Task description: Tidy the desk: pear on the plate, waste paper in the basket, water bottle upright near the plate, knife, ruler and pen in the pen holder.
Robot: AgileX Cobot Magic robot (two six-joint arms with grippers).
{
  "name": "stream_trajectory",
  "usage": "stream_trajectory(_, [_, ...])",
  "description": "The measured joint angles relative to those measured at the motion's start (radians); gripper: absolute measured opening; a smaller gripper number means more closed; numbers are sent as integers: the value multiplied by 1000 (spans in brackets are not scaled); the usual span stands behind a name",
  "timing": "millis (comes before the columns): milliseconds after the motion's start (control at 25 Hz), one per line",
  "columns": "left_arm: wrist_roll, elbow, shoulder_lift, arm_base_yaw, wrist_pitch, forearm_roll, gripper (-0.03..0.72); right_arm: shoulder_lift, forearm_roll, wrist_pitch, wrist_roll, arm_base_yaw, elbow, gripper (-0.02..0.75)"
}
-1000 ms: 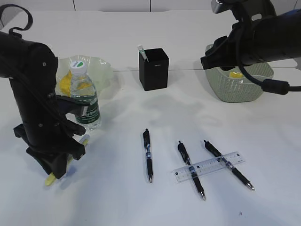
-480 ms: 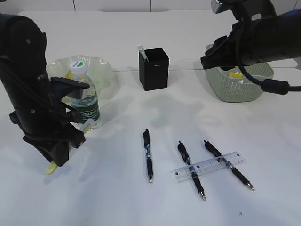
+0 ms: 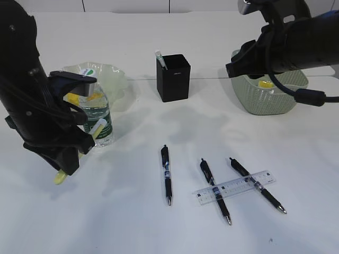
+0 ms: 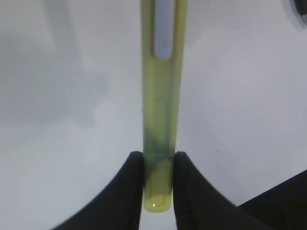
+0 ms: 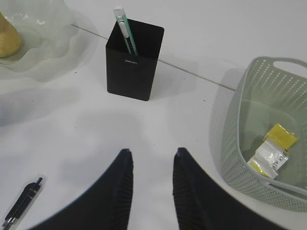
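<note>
My left gripper (image 4: 158,155) is shut on a yellow-green knife (image 4: 162,96) and holds it slanted above the desk (image 3: 132,222) at the left (image 3: 66,161), in front of the upright water bottle (image 3: 98,119). The plate (image 3: 114,79) behind the bottle holds the pear (image 5: 7,40). Three pens (image 3: 167,174) and the clear ruler (image 3: 235,187) lie at front centre. A teal and white stick stands in the black pen holder (image 3: 173,78). My right gripper (image 5: 152,153) hangs open and empty beside the basket (image 5: 254,129), where waste paper (image 5: 271,148) lies.
The ruler rests across two of the pens (image 3: 215,190). A seam runs across the desk behind the pen holder (image 5: 133,62). The right arm (image 3: 296,42) covers part of the basket (image 3: 270,95) in the exterior view.
The left arm has risen with the knife, whose yellow tip is now higher above the desk. The right arm has not moved.
</note>
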Motion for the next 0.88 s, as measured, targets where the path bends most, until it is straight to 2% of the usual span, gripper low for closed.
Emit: stream_trajectory(880, [0, 5, -138, 0, -265, -6, 125, 0, 12, -22, 0, 0, 0, 218])
